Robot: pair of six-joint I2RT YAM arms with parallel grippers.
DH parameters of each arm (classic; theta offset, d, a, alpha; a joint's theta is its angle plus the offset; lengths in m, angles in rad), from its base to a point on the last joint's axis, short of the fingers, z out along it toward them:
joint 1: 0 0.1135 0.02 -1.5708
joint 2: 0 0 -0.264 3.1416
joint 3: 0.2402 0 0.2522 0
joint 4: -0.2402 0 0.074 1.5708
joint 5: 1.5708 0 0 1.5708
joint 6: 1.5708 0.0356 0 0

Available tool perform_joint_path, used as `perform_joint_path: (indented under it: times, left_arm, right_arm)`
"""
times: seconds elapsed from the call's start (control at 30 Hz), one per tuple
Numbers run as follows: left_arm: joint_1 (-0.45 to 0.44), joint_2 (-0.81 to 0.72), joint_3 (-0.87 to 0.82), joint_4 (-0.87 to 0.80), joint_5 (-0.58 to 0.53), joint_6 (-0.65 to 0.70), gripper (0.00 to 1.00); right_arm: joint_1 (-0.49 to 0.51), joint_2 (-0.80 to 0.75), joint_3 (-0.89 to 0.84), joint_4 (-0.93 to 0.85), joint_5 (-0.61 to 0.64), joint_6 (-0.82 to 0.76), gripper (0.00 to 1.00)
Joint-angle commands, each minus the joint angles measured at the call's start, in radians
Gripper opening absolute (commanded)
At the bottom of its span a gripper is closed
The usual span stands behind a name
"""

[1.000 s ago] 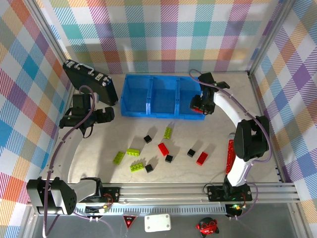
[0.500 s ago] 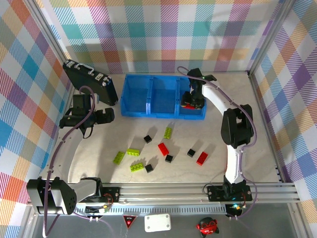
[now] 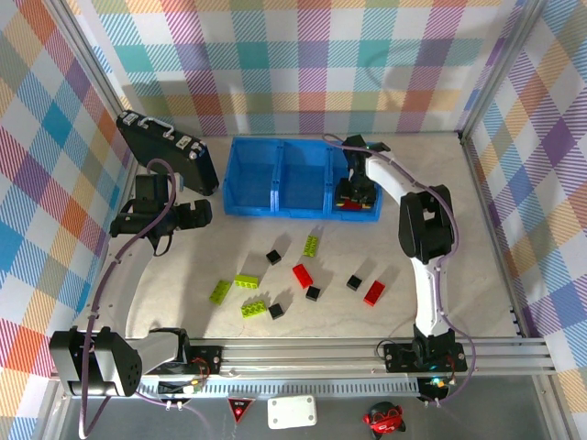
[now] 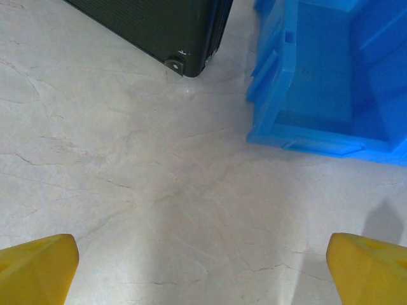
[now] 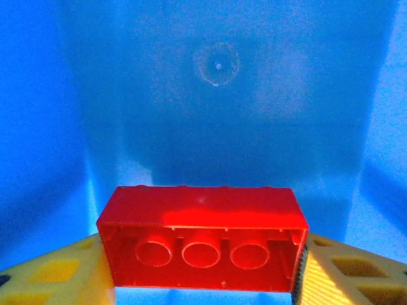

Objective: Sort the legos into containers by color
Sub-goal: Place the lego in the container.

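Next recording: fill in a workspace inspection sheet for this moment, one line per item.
Surface: pale veined table, no spills seen.
Job's things: blue bin with three compartments; loose on the table are four green bricks, two red bricks and four black bricks; held red brick over the right compartment's bare floor.
Clutter: black case by the bin's left end.
Grippers: left gripper open, empty; right gripper shut on the held red brick.
Cables: left arm cable, right arm cable, both off the bricks.
Surroundings: checked walls; metal rail at near edge.
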Motion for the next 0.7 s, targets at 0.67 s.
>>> perform_joint_path:
  times: [0.67]
  left_arm:
    - [0.012,-0.018,0.009,-0.011,0.01,0.0,1.0]
  right_arm:
    - [0.0,-0.013,0.08,-0.065,0.048,-0.002,0.7]
